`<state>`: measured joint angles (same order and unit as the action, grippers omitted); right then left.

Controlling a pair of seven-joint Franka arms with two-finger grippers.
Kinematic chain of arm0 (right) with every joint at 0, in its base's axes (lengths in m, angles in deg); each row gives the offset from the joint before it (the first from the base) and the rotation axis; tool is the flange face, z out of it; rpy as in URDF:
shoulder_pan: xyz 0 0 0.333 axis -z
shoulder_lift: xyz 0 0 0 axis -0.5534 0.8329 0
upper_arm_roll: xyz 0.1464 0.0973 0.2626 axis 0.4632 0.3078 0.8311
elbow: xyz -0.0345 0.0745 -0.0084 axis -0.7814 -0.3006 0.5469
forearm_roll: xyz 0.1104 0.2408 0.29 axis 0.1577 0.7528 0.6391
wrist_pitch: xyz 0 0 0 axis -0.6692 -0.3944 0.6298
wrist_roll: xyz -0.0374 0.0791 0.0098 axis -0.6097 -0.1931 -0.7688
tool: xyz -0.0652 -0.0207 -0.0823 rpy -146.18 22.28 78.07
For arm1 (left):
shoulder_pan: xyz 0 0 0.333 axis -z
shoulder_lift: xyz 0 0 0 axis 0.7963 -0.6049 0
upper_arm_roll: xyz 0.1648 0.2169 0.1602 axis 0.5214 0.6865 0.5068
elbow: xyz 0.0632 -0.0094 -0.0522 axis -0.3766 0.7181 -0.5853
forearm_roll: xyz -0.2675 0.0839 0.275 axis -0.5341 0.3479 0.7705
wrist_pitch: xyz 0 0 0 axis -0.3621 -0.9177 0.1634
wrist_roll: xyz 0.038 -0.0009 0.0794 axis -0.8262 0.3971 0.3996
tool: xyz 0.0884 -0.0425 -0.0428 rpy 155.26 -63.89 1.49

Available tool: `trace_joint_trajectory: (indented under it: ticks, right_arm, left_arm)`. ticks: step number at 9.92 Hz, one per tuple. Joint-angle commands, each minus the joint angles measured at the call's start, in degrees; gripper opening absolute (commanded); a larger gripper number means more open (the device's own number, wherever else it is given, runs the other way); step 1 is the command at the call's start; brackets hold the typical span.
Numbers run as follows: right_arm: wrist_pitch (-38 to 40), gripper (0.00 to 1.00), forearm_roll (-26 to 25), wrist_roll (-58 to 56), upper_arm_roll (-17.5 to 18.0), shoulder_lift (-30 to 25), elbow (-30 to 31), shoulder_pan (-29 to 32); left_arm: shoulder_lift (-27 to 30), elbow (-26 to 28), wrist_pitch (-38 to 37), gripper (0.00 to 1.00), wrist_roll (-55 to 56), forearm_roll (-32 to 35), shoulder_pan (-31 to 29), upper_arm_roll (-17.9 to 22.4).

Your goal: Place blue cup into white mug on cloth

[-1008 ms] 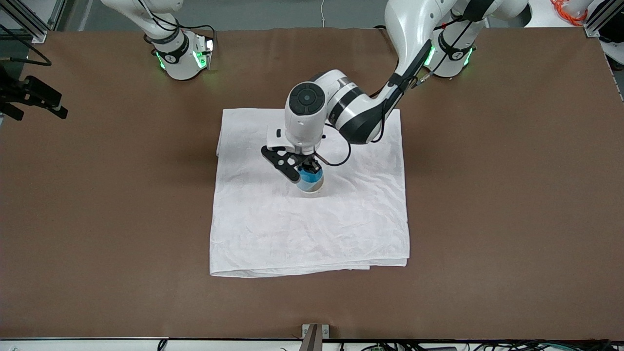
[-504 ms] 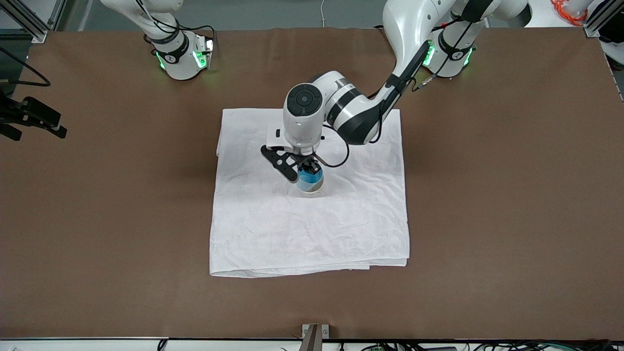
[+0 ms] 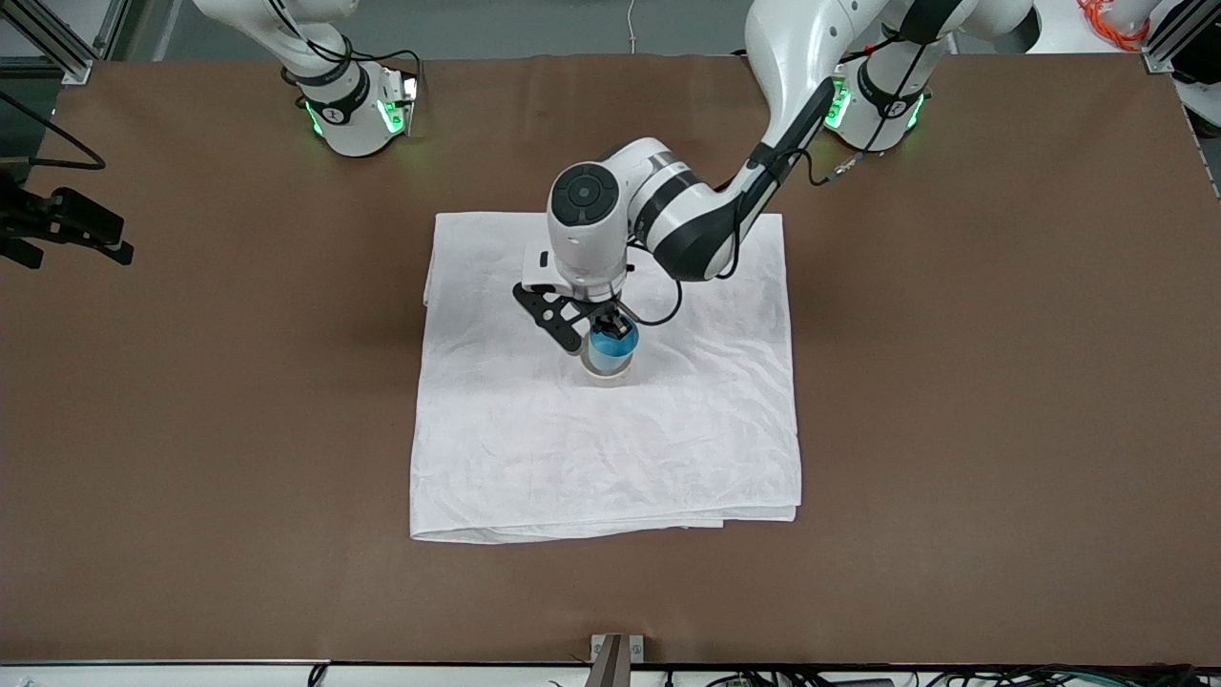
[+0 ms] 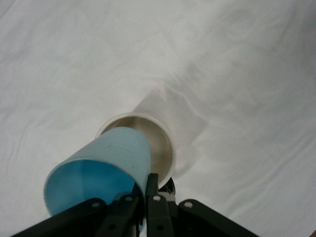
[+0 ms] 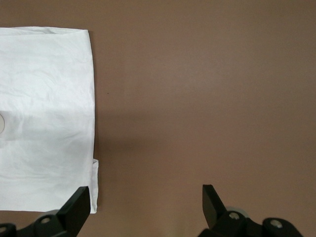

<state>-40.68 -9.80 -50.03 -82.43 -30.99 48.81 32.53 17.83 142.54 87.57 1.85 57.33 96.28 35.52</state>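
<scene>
Left gripper has dropped since a second ago — fingers clamped on the small light-blue tapered cup, now part-way into the off-white ceramic mug mid-way on the wrinkled white cloth. Release looks next. Right gripper waits at the cloth's 9 o'clock over the table, fingers apart.

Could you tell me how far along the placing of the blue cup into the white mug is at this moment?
Done: the left gripper has the blue cup clamped, its base entering the white mug on the cloth. In hand: seating it. Left: lowering fully, releasing and withdrawing. The right gripper waits open over bare table.
</scene>
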Motion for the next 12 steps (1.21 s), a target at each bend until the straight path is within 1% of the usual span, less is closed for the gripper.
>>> trace_joint_trajectory:
  ticks: [1,4,5,6,8,9,10,11,12]
  right_arm:
    - [1.6,1.00,-0.2,-0.1,-0.2,0.0,-0.4,0.1]
    - [1.7,1.00,-0.2,-0.1,-0.2,0.0,-0.4,-0.2]
    - [1.6,1.00,-0.2,0.0,-0.2,0.0,-0.5,-0.1]
    - [1.7,1.00,-0.2,0.0,-0.2,0.0,-0.5,0.0]
    - [1.8,1.00,-0.3,0.0,-0.2,0.0,-0.5,0.1]
    - [2.3,1.00,-0.3,0.1,-0.2,0.0,-0.5,0.1]
    - [3.4,1.00,-0.3,0.1,-0.2,0.0,-0.5,0.0]
    - [3.1,1.00,-0.3,0.1,-0.2,0.0,-0.5,0.0]
    - [3.0,1.00,-0.3,0.0,-0.2,0.0,-0.7,0.1]
  left_arm:
    - [-0.3,0.1,-0.5,0.00,-0.4,1.1,0.9,0.2]
    - [-1.4,0.1,-0.5,0.00,0.1,1.1,1.0,0.2]
    - [-2.0,0.1,-0.5,0.02,0.0,1.1,1.0,0.2]
    - [-2.2,0.1,-0.5,0.04,-0.1,1.1,1.0,0.3]
    - [-3.1,-0.2,0.5,0.12,-0.2,0.9,0.8,0.3]
    - [-3.1,-0.2,0.6,0.18,0.3,0.9,0.9,0.4]
    - [-3.0,-0.3,0.6,0.44,0.3,0.9,0.9,0.4]
    - [-2.6,-0.5,0.6,0.59,-0.2,0.9,0.8,0.5]
    - [-1.6,-0.5,0.5,0.59,-0.4,0.9,0.5,0.5]
